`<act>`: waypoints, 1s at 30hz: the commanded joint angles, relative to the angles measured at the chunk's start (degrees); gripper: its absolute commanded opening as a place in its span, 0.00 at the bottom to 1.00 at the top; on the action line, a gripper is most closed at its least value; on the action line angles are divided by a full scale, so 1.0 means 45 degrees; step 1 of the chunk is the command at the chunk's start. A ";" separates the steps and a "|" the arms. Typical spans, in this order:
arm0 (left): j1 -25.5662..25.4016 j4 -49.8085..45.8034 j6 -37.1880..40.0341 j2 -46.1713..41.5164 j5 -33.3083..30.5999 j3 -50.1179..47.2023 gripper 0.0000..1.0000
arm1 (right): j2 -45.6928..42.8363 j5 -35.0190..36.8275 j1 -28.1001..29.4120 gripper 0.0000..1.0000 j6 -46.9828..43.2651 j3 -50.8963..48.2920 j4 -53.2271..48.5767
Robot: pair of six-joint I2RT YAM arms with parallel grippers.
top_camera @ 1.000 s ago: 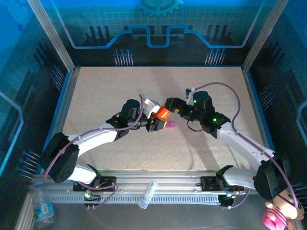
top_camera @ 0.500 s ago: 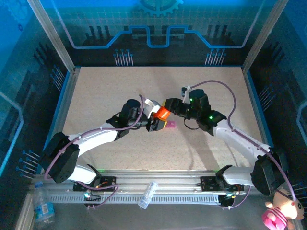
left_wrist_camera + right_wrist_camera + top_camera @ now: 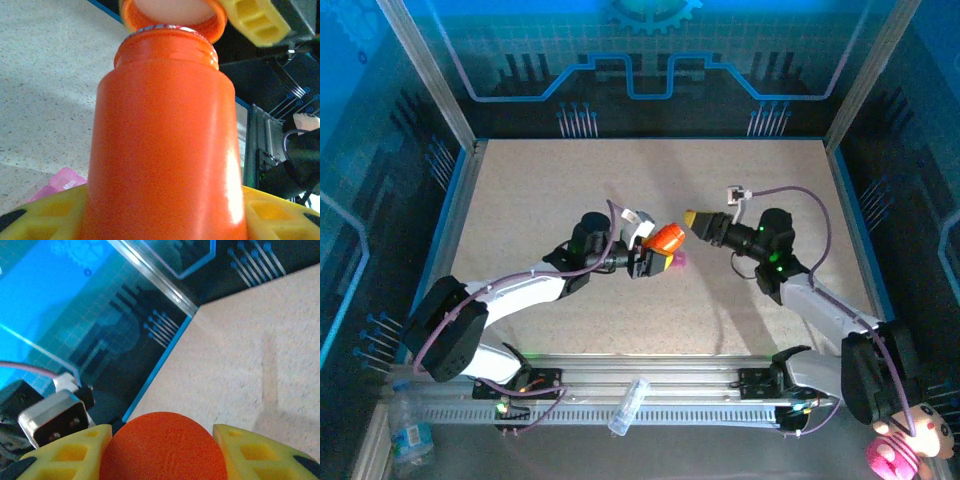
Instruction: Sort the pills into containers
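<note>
On a speckled tabletop (image 3: 550, 190), an orange bottle (image 3: 667, 238) is clamped around its body by the left gripper (image 3: 652, 252) and is tilted with its uncapped neck toward the right. The containers (image 3: 677, 260), of which a pink box is seen, lie on the table just under the bottle. Just beyond the neck, an orange cap (image 3: 162, 445) is pinched by the right gripper (image 3: 693, 219).

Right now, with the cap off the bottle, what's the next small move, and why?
Probably the right pincer carries the cap aside to the table: it grips the cap, apart from the orange bottle that the left pincer holds with its mouth open.
</note>
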 commanded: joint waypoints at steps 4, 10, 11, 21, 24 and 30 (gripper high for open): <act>0.0089 0.1557 -0.0690 -0.0219 0.0471 -0.0033 0.00 | 0.0322 -0.0420 -0.0037 0.42 0.0893 -0.0242 0.2680; 0.0096 0.1470 -0.0516 -0.0505 0.0247 -0.0253 0.00 | -0.0685 0.1157 -0.0156 0.43 -0.0167 -0.0286 -0.0452; 0.0107 0.1417 -0.0479 -0.0559 0.0169 -0.0324 0.00 | -0.0943 0.1759 -0.0193 0.44 -0.0553 -0.0109 -0.1839; 0.0127 0.1906 -0.0684 -0.0885 -0.0303 -0.1083 0.00 | -0.1766 0.7664 0.0022 0.44 -0.2823 -0.0419 -0.9179; 0.0132 0.2126 -0.0822 -0.0883 -0.0369 -0.1279 0.00 | -0.1558 0.9076 0.0353 0.44 -0.2581 -0.0833 -0.9655; 0.0135 0.2237 -0.0904 -0.0996 -0.0508 -0.1439 0.00 | -0.0645 1.1034 0.1145 0.44 -0.1720 -0.1436 -0.9594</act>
